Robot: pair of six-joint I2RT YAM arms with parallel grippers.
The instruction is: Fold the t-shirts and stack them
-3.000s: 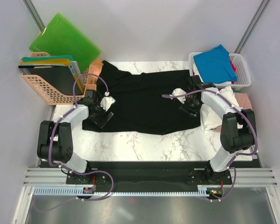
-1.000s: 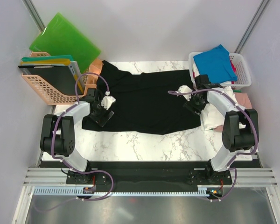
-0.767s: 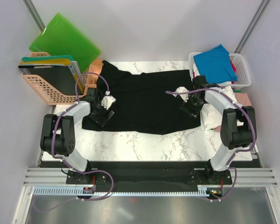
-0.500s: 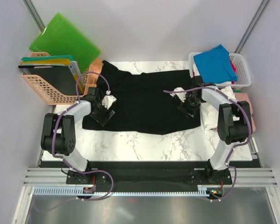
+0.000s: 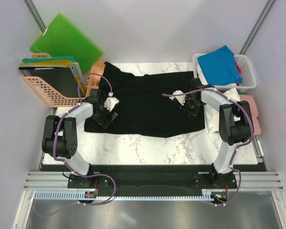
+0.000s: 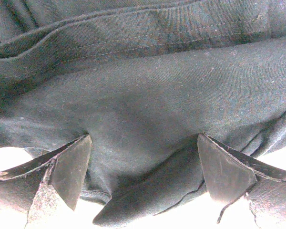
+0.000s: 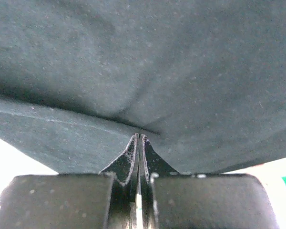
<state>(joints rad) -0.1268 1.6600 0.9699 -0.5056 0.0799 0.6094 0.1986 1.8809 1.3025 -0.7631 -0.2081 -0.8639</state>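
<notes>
The marble table (image 5: 148, 143) carries a black t-shirt (image 5: 148, 102) spread flat across its far half. The shirt reaches from the left claw to the right claw, with one corner bunched up at the far left.

Green plastic boards (image 5: 64, 40) lean against the far left wall. Just near of them stands a peach basket (image 5: 43, 93) holding upright flat boards.

At the far right corner sits a white basket (image 5: 248, 76) with a blue t-shirt (image 5: 221, 62) folded on top. A white t-shirt (image 5: 213, 121) lies crumpled beside the right edge of the black one, and a pink t-shirt (image 5: 253, 105) lies next to it at the table's right edge.

The left claw (image 5: 105, 114) rests on the near left part of the black t-shirt (image 6: 148, 95). In the left wrist view this claw (image 6: 145, 176) is spread wide, with both fingers (image 6: 71, 167) pressed down on the cloth. A hump of cloth lies between them, and nothing is gripped.

The right claw (image 5: 190, 106) is over the right part of the shirt. In the right wrist view this claw (image 7: 138, 140) has its fingers closed tight together. A crease of the black t-shirt (image 7: 148, 62) is pinched at the tips, and the cloth puckers toward them.
</notes>
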